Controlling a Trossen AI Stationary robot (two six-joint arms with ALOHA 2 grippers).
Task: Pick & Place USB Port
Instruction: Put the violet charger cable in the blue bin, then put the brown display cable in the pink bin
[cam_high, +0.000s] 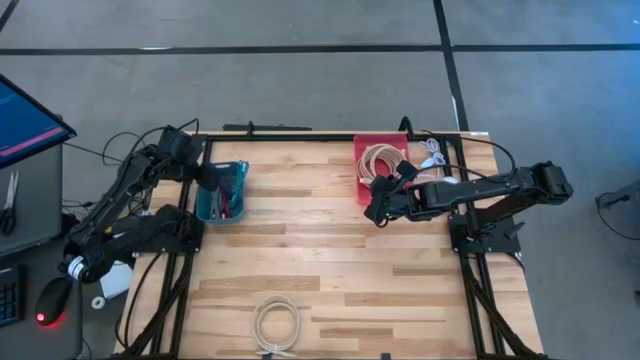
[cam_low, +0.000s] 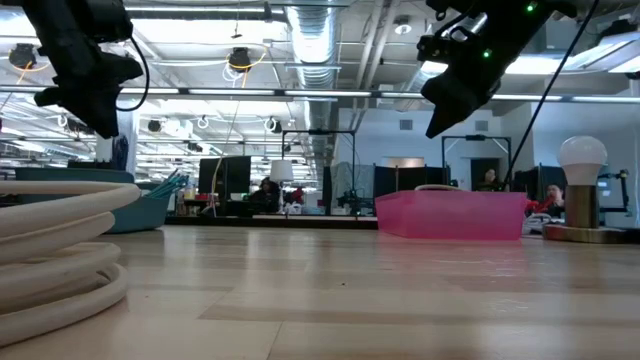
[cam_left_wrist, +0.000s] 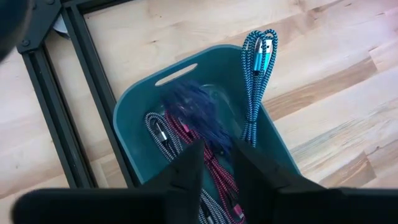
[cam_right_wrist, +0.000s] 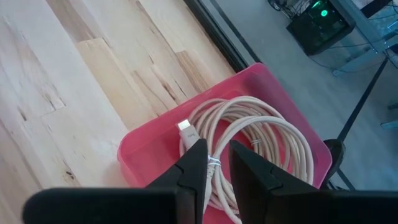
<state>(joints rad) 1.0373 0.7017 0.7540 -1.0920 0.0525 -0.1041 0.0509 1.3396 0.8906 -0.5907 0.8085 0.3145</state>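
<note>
Over the teal bin (cam_high: 205, 205) at left, my left gripper (cam_left_wrist: 216, 165) is partly open, empty; braided cables (cam_left_wrist: 205, 149) below are light, floppy. At right, right gripper (cam_right_wrist: 217, 168) is nearly shut, empty, above the cream cable coil (cam_right_wrist: 261, 140) in the pink bin (cam_right_wrist: 146, 149); I'd grab its tied section.

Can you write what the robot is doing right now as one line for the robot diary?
left gripper: open above teal bin, blurred dark cable below | right gripper: above pink bin, over coiled white cable

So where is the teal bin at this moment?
In the high view the teal bin sits on the table's left side, directly under the left gripper, holding several cables.
</note>
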